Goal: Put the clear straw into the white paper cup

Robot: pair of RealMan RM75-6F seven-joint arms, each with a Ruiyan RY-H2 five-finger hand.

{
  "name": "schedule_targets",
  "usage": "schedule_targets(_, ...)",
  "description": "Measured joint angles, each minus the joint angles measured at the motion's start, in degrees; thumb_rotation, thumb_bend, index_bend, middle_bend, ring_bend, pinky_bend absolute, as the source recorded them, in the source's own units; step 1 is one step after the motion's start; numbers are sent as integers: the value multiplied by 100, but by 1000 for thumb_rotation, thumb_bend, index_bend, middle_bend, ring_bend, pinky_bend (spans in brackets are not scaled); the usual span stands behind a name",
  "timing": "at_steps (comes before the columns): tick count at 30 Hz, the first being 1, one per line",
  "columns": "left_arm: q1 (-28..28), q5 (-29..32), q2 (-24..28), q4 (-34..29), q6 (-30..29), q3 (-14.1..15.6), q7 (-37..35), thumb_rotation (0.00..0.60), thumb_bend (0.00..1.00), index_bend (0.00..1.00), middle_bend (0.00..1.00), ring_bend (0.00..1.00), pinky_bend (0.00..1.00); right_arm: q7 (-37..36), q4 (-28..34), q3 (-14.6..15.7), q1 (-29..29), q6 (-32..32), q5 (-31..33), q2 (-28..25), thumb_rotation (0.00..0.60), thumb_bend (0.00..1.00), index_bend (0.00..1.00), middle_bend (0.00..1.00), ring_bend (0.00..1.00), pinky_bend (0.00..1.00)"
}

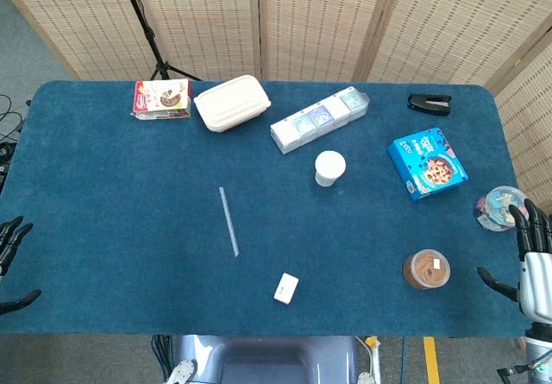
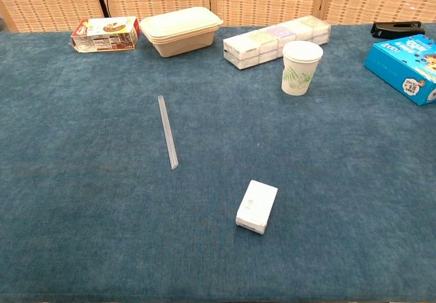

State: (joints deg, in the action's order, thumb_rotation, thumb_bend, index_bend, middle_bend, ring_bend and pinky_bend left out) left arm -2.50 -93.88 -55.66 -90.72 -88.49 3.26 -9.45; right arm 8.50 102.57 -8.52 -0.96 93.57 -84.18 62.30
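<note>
Straw: the thin clear plastic straw (image 1: pixel 228 221) lies flat on the dark blue felt-covered table (image 1: pixel 103 229), left of centre, its length running roughly from the far side toward the robot. Nothing touches it.

Cup: the white paper cup with a green leaf print (image 2: pixel 300 67) stands upright and lidded, well apart from the straw, toward the far right of it. Standing upright, it looks ready to take the straw from above.

Left hand: the black-fingered left hand (image 1: pixel 10 254) sits at the table's left edge, only partly in view. Its fingers look spread and it holds nothing. The straw lies well to its right, toward mid-table.

Right hand: the silver and black right hand (image 1: pixel 528 254) is at the right edge, fingers upright and apart, empty. The straw is far across the table from it, past the cup.

Stage: judged from this layout, nothing is picked up yet; the left hand seems the nearer one to reach for the straw.

Difficulty: a thin straw lying flat on felt probably needs a fine pinch.

Nearby: a small white rectangular box (image 2: pixel 257 206) lies near the straw's close end; a row of pale packaged boxes (image 2: pixel 272 39) sits just behind the cup.

Far edge: a beige lidded food container (image 1: pixel 231 103) rests well away.
</note>
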Motion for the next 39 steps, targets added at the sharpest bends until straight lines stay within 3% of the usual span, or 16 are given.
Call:
schedule_targets(10, -51, -61, -18, 7, 63, -1, 36, 600, 111, 0, 0, 0, 0, -10, 19, -13, -6, -15, 17, -13, 600, 0, 0, 0, 0, 0)
schedule_targets(16, -424, -282, -86, 19, 301, -131, 161, 600, 117, 0, 0, 0, 0, -10, 7, -71, -22, -50, 153, -29, 600, 0, 0, 0, 0, 0)
schedule_targets(22, -1396, -425, -262, -70, 1509, -397, 917, 600, 138, 1, 0, 0, 0, -9, -17, -190, -69, -147, 435, -40, 600, 0, 0, 0, 0, 0)
schedule_targets(29, -2620, -409, -997, 143, 2988, -731, 1766, 600, 223, 94, 0, 0, 0, 72, -87, -284, -167, -341, 726, -8, 600, 0, 0, 0, 0, 0)
schedule_targets(39, -3745, 142, -2119, 801, 4145, -1134, 2423, 600, 282, 218, 0, 0, 0, 118, -307, -447, -283, -625, 1298, 37, 600, 0, 0, 0, 0, 0)
